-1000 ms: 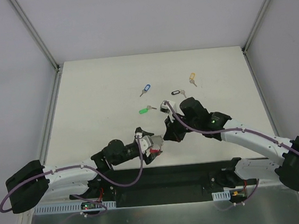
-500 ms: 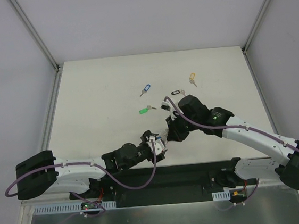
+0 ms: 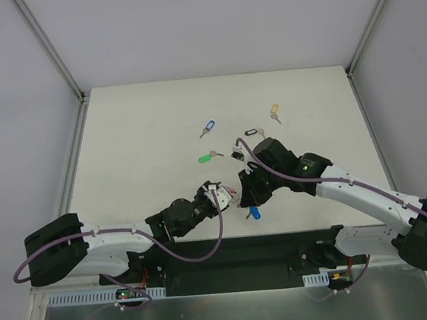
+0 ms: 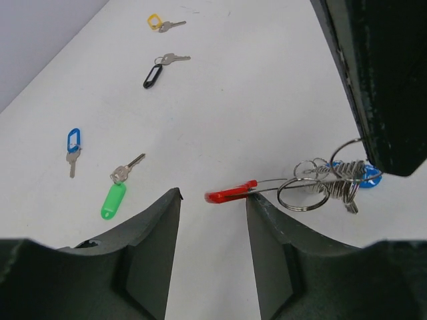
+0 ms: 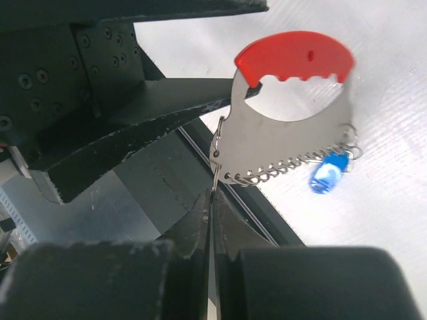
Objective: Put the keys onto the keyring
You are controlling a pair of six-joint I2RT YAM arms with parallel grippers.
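One keyring (image 5: 287, 127): red cap, silver plate, w/ prob. blue-tagged key (image 5: 327, 175)

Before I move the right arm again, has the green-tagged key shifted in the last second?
No. In the top view the green-tagged key lies in the same spot, at the same gap from the table's far edge.

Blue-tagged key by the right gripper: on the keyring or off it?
On: in the right wrist view its blue tag hangs from the keyring, which the right gripper pinches.
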